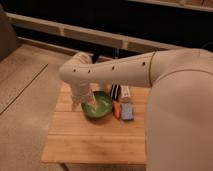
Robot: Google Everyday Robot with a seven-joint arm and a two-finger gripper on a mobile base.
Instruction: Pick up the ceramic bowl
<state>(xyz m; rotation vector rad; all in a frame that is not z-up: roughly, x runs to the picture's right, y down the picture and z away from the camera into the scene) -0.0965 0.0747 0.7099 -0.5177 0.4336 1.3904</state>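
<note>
The green ceramic bowl [100, 107] sits on the small wooden table [95, 137], near its back middle. It is round, shallow and glossy with a paler inside. My white arm reaches in from the right and bends down at the wrist. My gripper [86, 103] hangs over the bowl's left rim, its pale tip well above the bowl. The arm hides the bowl's back left edge.
Right of the bowl lie an orange item [116, 110], a blue packet [127, 113] and a dark and white package [120, 93]. A dark wall with pale rails runs behind the table. Speckled floor lies to the left.
</note>
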